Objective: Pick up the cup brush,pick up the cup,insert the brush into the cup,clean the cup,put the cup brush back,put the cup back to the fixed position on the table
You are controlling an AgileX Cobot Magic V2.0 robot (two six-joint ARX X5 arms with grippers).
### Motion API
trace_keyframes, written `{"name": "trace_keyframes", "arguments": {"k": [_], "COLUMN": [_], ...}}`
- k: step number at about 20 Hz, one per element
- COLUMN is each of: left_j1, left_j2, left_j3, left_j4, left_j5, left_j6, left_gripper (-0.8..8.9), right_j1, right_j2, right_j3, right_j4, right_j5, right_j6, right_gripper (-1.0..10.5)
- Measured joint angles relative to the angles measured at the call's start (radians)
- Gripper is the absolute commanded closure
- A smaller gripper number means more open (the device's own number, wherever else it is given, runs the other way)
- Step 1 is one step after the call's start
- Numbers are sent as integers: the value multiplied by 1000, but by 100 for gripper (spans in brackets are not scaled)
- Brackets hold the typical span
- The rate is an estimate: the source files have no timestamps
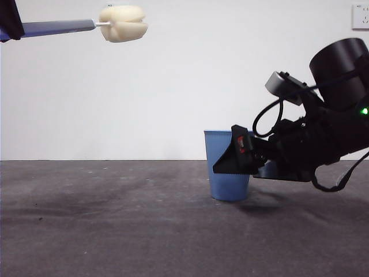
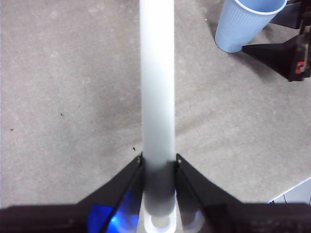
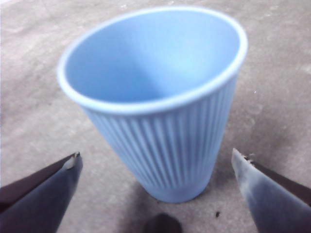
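1. We saw the left gripper (image 2: 158,162) with its fingers (image 2: 121,182) closed on the cup brush (image 1: 86,25), held level at the upper left of the front view.
2. The right gripper (image 3: 155,167) spread its fingers (image 3: 48,187) wide on either side of the cup (image 1: 222,167), not touching it.
3. The ribbed blue cup stood upright on the matte grey bench (image 1: 115,219), right of centre; the sponge head was lobed and cream.

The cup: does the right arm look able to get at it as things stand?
Probably yes. The right gripper has its jaws spread wide either side of the upright cup. The cup brush is held high and well off to the side by the left gripper.
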Motion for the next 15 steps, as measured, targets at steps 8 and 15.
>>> {"name": "trace_keyframes", "arguments": {"k": [8, 15], "left_j1": [0, 0], "left_j2": [0, 0], "left_j3": [0, 0], "left_j4": [0, 0], "left_j5": [0, 0], "left_j6": [0, 0], "left_gripper": [822, 822], "right_j1": [20, 19], "right_j2": [85, 106], "right_j3": [109, 122], "right_j4": [27, 28], "right_j5": [0, 24], "right_j6": [19, 29], "right_gripper": [414, 838]}}
